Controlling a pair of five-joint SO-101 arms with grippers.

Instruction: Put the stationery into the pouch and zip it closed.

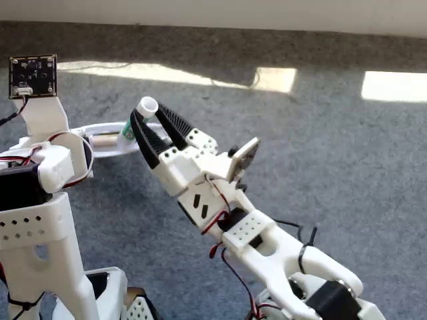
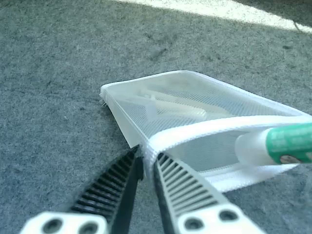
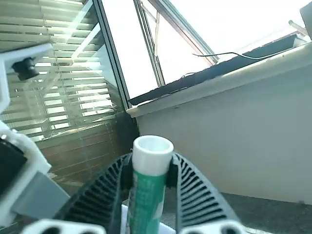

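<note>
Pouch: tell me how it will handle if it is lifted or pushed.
The pouch is thin see-through mesh, so probably floppy and light. Pinched at its rim by the left gripper, its mouth bows open; lifted there, it would likely sag. On the rough grey surface, a push would probably crumple it rather than slide it.

Lit by hard daylight from the window (image 3: 161,53) on the far side; burnt out to plain white through the glass in the right wrist view, striped glare off the blinds (image 3: 58,87) beside it. From the high view, two bright sun patches (image 1: 200,75) across the far surface (image 1: 347,173), even shade nearer. Backlit through the pouch (image 2: 195,105), mesh glowing pale. Sheen on the white cap of the glue stick (image 3: 152,148).
</note>
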